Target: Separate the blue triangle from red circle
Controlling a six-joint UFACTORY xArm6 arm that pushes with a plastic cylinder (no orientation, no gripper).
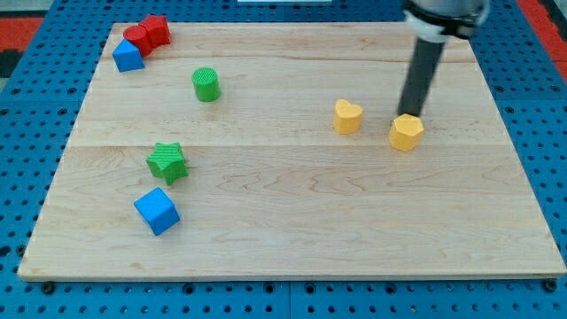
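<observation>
The blue triangle (128, 56) sits at the board's top left corner. It touches the red circle (137, 38), which lies just above it and to its right. A second red block (157, 29) touches the circle on the right. My tip (410, 114) is far off at the view's right, right at the top edge of a yellow block (406, 133).
A yellow heart (347, 116) lies left of my tip. A green cylinder (205, 84) stands at upper left centre. A green star (166, 162) and a blue cube (157, 210) lie at lower left. The wooden board (301, 213) rests on a blue pegboard.
</observation>
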